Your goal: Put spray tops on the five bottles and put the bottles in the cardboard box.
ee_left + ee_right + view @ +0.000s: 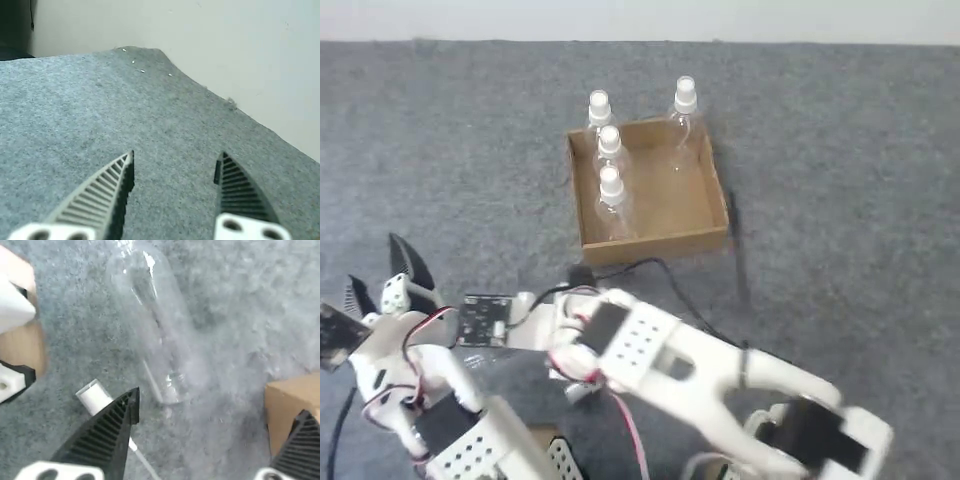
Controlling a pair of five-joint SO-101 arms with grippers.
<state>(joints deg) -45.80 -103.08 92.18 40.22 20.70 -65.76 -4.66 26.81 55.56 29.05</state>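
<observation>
item, cardboard box point(655, 240): one, sitting open-topped on the grey mat point(840, 150) beyond both arms in the high view. item, capped bottles point(611, 190): four, each wearing a white spray top and standing upright. three are lining up along one side of the box and one point(684, 110) is standing at the far opposite corner. the rearmost of the row point(599, 108) is possibly standing just behind the back wall rather than inside, as the angle is not settling it. item, uncapped bottle point(155, 325): one, clear, lying on its side on the mat. the right wrist view is showing it, while the high view is showing the right arm point(690, 365) stretching over that patch of mat. item, loose spray top point(94, 394): one, white, lying just beside one end of that bottle with its thin tube trailing away. item, right gripper point(220, 402): jaws gaping wide above bottle and top, gripping nothing. item, left gripper point(177, 155): jaws likewise standing spread, holding nothing, hanging over the mat and facing a pale wall point(250, 60). the high view is placing it point(375, 262) at the near left, well apart from the box.
</observation>
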